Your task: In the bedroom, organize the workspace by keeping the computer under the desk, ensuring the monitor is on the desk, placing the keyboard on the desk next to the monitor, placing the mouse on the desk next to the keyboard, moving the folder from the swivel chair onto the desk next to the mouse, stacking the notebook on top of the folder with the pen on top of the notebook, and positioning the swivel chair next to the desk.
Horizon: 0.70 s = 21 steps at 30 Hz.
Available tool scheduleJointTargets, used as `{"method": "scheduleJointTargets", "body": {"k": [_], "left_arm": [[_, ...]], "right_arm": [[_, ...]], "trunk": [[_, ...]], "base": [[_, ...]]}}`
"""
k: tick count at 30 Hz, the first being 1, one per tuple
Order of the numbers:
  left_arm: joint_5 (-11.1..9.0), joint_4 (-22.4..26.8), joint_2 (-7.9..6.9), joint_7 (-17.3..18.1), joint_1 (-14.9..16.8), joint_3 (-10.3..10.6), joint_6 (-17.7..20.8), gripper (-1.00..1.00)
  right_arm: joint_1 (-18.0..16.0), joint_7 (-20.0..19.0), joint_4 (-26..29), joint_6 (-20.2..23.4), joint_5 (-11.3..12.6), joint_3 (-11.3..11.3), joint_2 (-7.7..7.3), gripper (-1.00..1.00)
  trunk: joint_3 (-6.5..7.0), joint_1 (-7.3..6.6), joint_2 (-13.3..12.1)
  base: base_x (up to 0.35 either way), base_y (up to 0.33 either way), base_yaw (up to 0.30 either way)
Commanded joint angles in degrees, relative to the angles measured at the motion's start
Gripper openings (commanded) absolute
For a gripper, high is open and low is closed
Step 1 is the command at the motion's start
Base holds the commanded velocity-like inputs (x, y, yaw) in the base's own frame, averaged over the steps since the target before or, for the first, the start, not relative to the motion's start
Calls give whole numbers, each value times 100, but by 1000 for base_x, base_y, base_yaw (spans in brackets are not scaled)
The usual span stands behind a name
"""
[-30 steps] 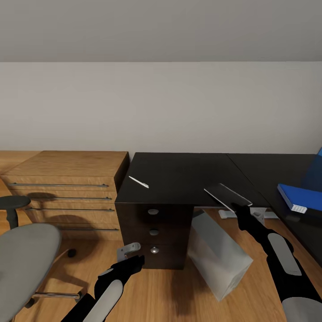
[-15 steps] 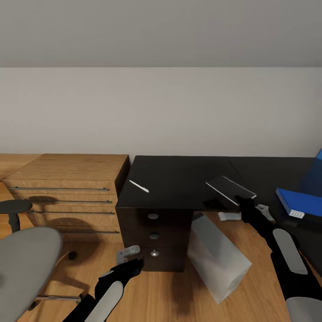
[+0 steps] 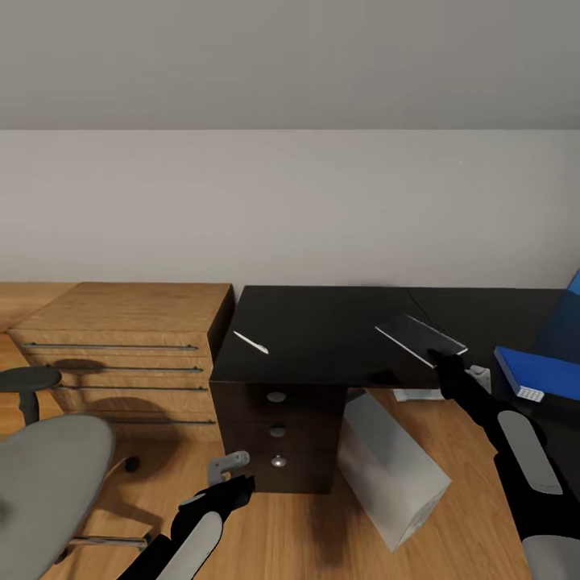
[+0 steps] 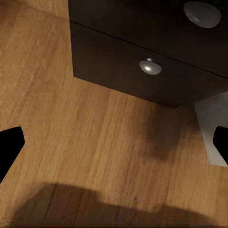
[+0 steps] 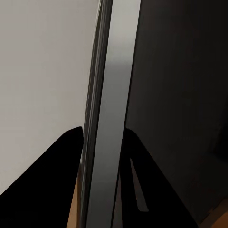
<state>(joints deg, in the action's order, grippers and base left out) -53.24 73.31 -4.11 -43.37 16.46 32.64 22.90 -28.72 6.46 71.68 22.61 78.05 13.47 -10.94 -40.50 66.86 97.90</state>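
Observation:
My right gripper (image 3: 441, 360) is shut on the near edge of a thin dark slab with a silvery rim, apparently the notebook (image 3: 419, 338), held tilted just above the black desk (image 3: 322, 322). In the right wrist view the notebook's pale edge (image 5: 111, 109) runs between both fingers (image 5: 61, 185). A slim white pen (image 3: 250, 342) lies on the desk's left part. The blue folder (image 3: 528, 370) rests on the desk's right wing. The light-grey computer (image 3: 395, 471) leans tilted under the desk. My left gripper (image 3: 234, 475) hangs open, low before the drawers (image 4: 150, 66). The grey swivel chair (image 3: 48, 475) stands at the lower left.
A wooden chest (image 3: 121, 346) with long bar handles adjoins the desk's left side. Small white items (image 3: 419, 395) lie on the wood floor behind the computer. Another blue object (image 3: 568, 314) sits at the far right. A plain wall backs the desk.
The camera has tilted up a little, shifting the picture down. My right gripper has carried the notebook slightly farther over the desk top. The left arm has sunk a little.

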Motion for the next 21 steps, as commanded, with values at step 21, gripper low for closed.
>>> {"method": "scheduleJointTargets", "body": {"k": [21], "left_arm": [[-1, -3149, 217, 831, 6, 499, -1247, 100]], "right_arm": [[-2, 84, 376, 75, 70, 331, -22, -100]], "trunk": [[252, -330, -600]], "base": [[0, 0, -68]]}}
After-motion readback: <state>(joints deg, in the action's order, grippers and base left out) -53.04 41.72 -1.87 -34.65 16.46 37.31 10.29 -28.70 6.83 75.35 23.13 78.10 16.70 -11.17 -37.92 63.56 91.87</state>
